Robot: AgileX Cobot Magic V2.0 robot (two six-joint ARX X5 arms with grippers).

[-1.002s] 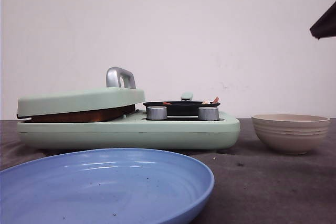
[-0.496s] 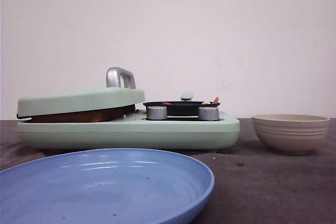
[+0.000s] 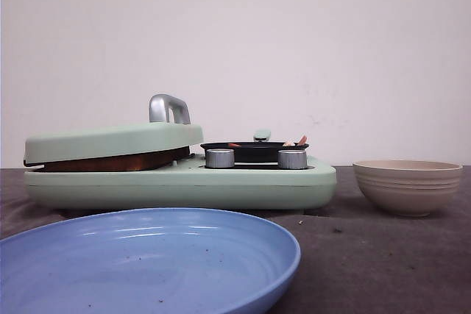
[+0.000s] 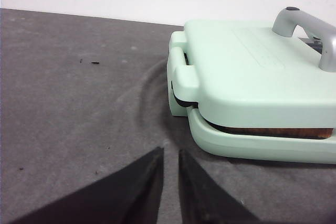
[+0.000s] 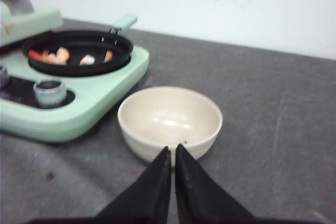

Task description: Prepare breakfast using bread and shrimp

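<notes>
Nearest the front edge of the surface [image 3: 383, 270] sits an empty blue plate [image 3: 147, 255]. Behind it stands the mint-green breakfast maker [image 3: 184, 182] with its lid [image 3: 110, 141] down over a brown layer in the gap – most likely the bread [image 4: 273, 131] toasting inside, though only a thin edge shows. On its right half, the small black pan [image 5: 79, 51] holds the shrimp [image 5: 55, 55], a few pinkish-orange pieces. An empty beige bowl [image 5: 169, 121] rests just beside the maker, toward the right edge. The left pincer [image 4: 169, 171] hovers with its tips narrowly parted, holding nothing; the right pincer [image 5: 172, 169] is nearly closed, also empty. Cooking seems under way – plating bread and shrimp appears to remain.
</notes>
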